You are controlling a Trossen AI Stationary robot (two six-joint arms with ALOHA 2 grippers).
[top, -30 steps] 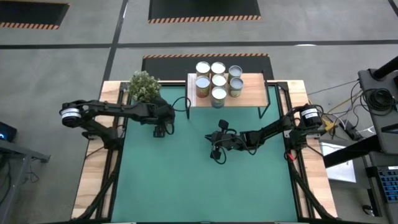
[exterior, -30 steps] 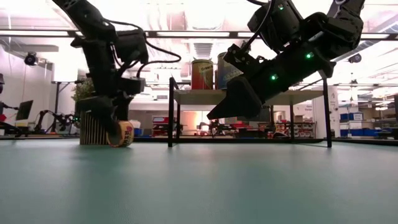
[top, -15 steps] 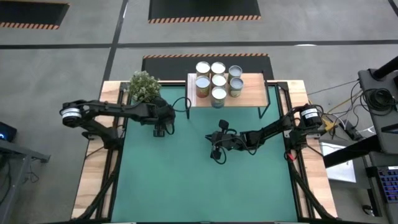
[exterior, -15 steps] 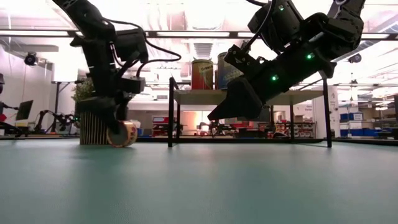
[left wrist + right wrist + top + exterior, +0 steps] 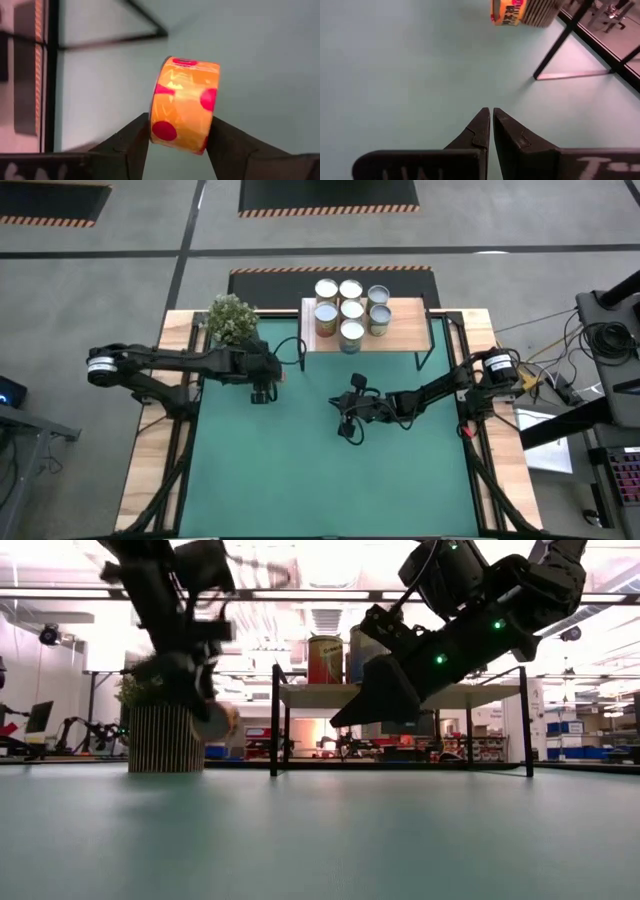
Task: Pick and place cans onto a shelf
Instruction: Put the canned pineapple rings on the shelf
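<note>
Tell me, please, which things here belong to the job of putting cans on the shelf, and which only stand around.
Belong to the job:
- orange can with red spots, clamped in the left gripper, off the mat
- seven round tins already on the shelf
- light wooden shelf on black legs
- right gripper, shut, empty

Only standing around:
- potted green plant
- green table mat

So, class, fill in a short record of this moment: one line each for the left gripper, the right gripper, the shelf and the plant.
left gripper: shut on an orange can with red spots, held clear of the green mat
right gripper: shut, empty, above mid-mat
shelf: at the table's far edge, seven cans standing on it
potted plant: beside the shelf, near the left gripper
</note>
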